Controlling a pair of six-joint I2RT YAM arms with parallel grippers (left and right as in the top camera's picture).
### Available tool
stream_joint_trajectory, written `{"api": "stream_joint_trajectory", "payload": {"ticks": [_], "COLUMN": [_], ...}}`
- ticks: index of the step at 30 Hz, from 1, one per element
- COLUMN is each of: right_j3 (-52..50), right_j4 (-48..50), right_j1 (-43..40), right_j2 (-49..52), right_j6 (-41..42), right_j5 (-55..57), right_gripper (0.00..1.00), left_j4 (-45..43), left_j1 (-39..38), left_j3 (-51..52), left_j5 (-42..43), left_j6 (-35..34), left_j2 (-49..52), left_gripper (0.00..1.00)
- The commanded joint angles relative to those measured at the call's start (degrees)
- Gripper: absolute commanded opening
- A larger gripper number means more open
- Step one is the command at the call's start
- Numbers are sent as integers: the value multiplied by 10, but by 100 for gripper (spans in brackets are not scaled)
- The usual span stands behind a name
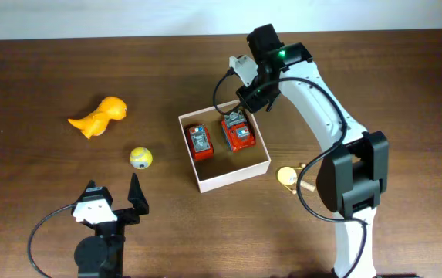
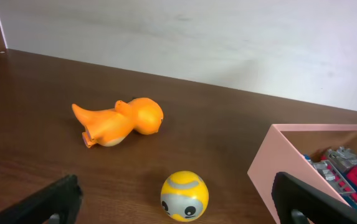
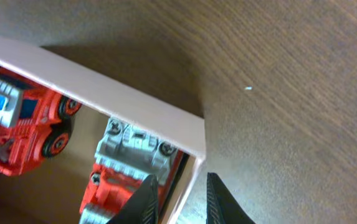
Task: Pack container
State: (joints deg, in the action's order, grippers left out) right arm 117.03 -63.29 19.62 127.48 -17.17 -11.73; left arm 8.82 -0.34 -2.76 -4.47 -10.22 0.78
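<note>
From overhead, the container (image 1: pixel 232 177), a square, shallow, white-walled box with a tan cardboard inside, sits slightly askew at mid-table. The dark wooden table (image 1: pixel 35 62) lies bare along its left and far sides. Inside it, a red toy truck (image 1: pixel 199 142) and a second red truck (image 1: pixel 237 133) lie side by side. An orange plastic dinosaur (image 1: pixel 99 116) and a yellow ball with a grey face (image 1: pixel 141 158) lie apart to the left. A small yellow toy (image 1: pixel 288 177) sits off the near right corner, partly behind the arm. The right gripper (image 1: pixel 245 108) hangs over the far right corner. The left gripper (image 1: pixel 114 189) is near the front edge, spread wide and empty.

From the left wrist, the ball lies ahead between the wide-spread fingers (image 2: pixel 47 202), and a container corner is at the right.

From the right wrist, the narrowly parted fingers (image 3: pixel 144 199) straddle the container's wall, one inside beside the second truck and one outside. Whether they pinch the wall cannot be told.
</note>
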Motion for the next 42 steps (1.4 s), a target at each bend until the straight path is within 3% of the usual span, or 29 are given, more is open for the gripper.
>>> {"api": "stream_joint_trajectory", "payload": {"ticks": [1, 11, 28, 42], "right_j3": [-6, -6, -6, -6], "right_j4": [10, 15, 36, 38], "right_j1": [2, 2, -34, -35], "right_j2": [13, 40, 40, 40], "right_j6": [-3, 5, 111, 249], "right_j5": [3, 9, 78, 125], "right_gripper": [22, 21, 21, 20], "left_j4": [-2, -2, -2, -2], "left_j1": [3, 3, 3, 3], "left_j3": [3, 3, 3, 3], "left_j5": [2, 2, 2, 2], "left_j6": [9, 9, 9, 9], "left_j2": [-5, -5, -5, -5], "left_gripper": [99, 99, 99, 99]}}
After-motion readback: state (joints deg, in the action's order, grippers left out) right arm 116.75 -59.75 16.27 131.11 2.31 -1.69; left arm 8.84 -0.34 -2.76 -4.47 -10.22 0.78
